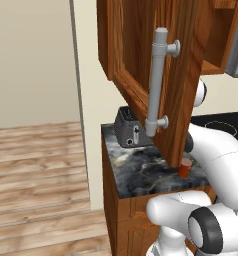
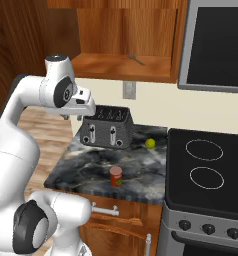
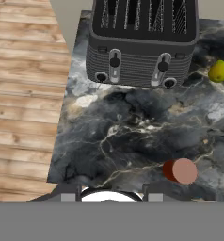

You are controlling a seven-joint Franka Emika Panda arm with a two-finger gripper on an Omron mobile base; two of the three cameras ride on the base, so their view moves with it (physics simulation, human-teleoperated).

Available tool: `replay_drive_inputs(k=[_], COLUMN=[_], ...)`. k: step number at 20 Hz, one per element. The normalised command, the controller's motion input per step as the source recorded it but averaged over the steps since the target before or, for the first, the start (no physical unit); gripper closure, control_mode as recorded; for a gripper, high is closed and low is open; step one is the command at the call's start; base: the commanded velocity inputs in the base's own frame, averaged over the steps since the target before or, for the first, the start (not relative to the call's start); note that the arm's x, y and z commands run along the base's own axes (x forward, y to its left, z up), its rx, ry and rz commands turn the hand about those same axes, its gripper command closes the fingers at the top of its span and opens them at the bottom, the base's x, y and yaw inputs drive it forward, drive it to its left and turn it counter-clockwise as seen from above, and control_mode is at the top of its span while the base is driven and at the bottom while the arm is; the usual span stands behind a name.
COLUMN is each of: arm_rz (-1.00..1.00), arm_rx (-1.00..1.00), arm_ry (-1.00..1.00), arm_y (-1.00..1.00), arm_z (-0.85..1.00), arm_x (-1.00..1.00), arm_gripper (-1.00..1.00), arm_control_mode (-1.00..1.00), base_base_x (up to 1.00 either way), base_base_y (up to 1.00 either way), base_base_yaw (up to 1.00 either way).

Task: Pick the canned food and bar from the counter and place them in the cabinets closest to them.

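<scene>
The left base view looks from behind and left of the arm, forward and down, close behind an open cabinet door (image 1: 163,75) that hides much of the counter (image 1: 141,172). The right base view looks from behind and right, taking in counter, toaster (image 2: 107,127) and stove (image 2: 208,170). The hand view looks down close over the counter. All three share the toaster and can (image 3: 180,170).

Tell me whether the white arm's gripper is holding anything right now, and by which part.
Nothing is held. The gripper hangs above the dark marbled stone counter, while the short orange-red can stands apart on the stone, untouched.
</scene>
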Motion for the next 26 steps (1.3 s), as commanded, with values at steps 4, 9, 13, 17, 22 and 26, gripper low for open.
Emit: replay_drive_inputs(k=[4,9,13,17,22,26], arm_rz=[0.0,0.0,0.02,0.04,0.06,0.06], arm_rx=[0.0,0.0,0.01,0.01,0.0,0.0], arm_ry=[0.0,0.0,0.0,0.0,0.0,0.0], arm_y=[-0.03,-0.13,-0.27,-0.33,-0.33,-0.36], arm_z=[0.0,0.0,0.0,0.0,0.0,0.0], arm_x=[0.0,0.0,0.0,0.0,0.0,0.0], arm_gripper=[-1.0,-1.0,-1.0,-1.0,-1.0,-1.0], arm_control_mode=[-1.0,-1.0,-1.0,-1.0,-1.0,-1.0], base_base_x=[0.0,0.0,0.0,0.0,0.0,0.0], base_base_y=[0.0,0.0,0.0,0.0,0.0,0.0], base_base_yaw=[0.0,0.0,0.0,0.0,0.0,0.0])
